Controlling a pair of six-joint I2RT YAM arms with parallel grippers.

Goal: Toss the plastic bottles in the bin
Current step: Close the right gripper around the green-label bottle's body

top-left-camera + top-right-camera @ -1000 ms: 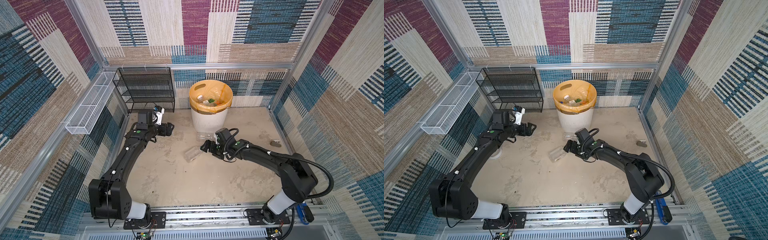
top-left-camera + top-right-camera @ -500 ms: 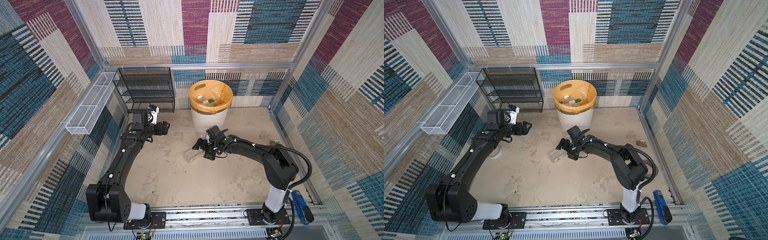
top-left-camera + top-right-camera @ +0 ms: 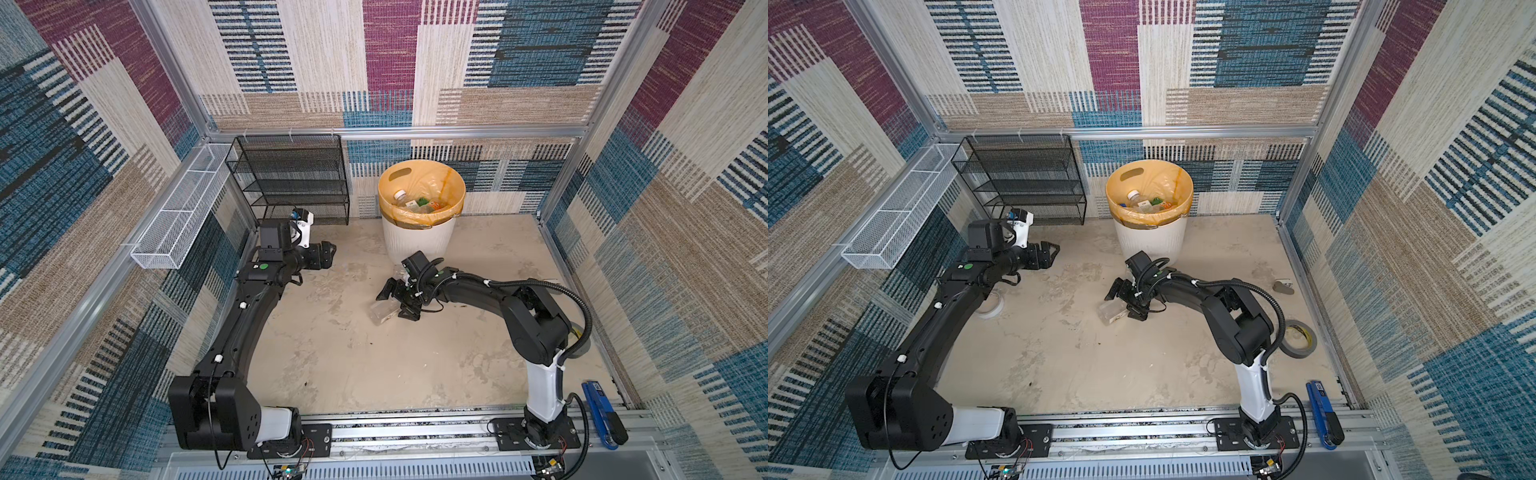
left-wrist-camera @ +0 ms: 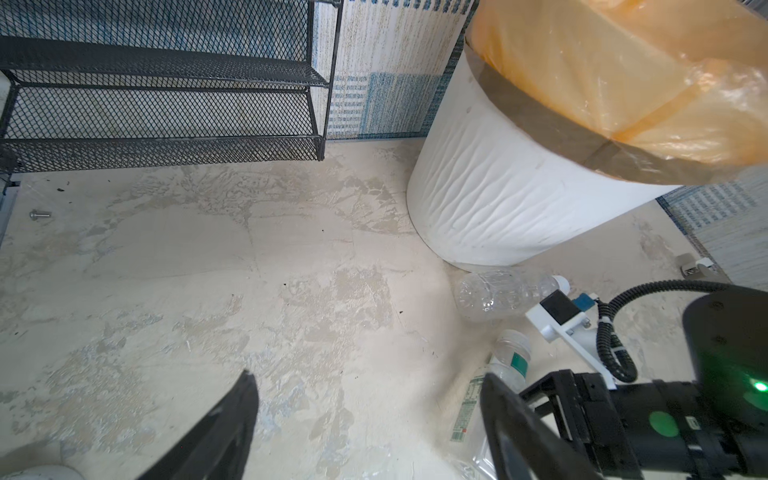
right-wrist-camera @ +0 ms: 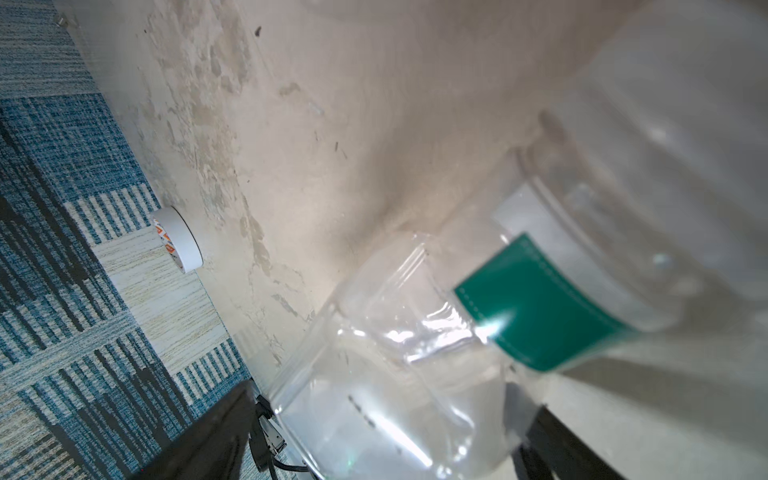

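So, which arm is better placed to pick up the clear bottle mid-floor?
Right. The right claw, open, sits around the bottle, a finger on each side. The left claw is open too, but off by the black rack.

Nothing legible anywhere. Clear bottle (image 4: 513,361) on the floor has a plain green band, no print that I can see, plus a white strip of fine green and red print, possibly a nutrition panel, too small to read. White tape roll (image 5: 178,239) has orange marks on its core, and grey tape roll (image 3: 1308,349) has yellow-black print inside. Both unreadable.
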